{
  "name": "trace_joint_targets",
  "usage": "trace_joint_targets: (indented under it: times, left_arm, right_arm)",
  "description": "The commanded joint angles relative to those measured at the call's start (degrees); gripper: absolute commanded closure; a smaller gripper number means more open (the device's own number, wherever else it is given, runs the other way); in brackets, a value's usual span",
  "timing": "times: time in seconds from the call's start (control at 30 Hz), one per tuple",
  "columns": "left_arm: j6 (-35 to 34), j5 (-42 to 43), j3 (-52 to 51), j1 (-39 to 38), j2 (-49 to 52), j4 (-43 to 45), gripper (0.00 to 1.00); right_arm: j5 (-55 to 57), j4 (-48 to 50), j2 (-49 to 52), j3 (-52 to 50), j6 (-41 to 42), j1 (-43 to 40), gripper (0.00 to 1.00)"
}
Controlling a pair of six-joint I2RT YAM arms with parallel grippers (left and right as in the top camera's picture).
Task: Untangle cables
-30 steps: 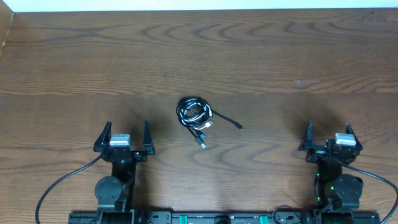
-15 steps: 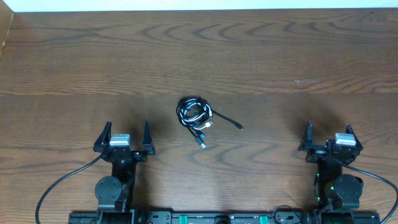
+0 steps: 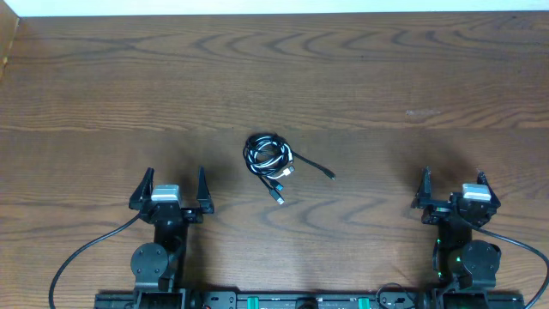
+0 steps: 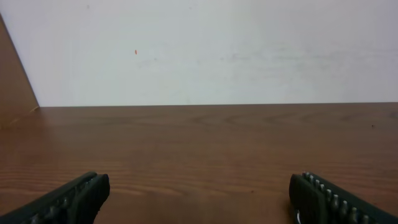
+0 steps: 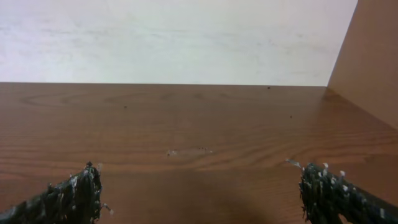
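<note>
I am looking down on a dark wooden table point(image 3: 369, 69), its wavy grain running side to side. The cables point(image 3: 268, 156) are lying directly on it, black and white strands looping together in one small coil. From the coil, one black cord point(image 3: 316, 168) is trailing out to the right, and short plug ends point(image 3: 280, 192) are poking towards the near edge. A faint pale scuff point(image 3: 420, 112) is showing to the right of the coil, a little farther back.
</note>
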Motion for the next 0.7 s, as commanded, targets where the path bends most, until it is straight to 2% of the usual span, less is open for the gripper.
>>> trace_joint_targets:
  times: [0.0,0.67]
  left_arm:
    - [0.6,0.1,-0.5,-0.2,-0.4,0.4,0.02]
    - [0.5,0.1,-0.5,-0.2,-0.4,-0.5,0.02]
  right_arm:
    - [0.4,-0.2,0.0,-0.1,0.7,-0.7,0.01]
    - [0.4,-0.2,0.0,-0.1,0.7,-0.7,0.01]
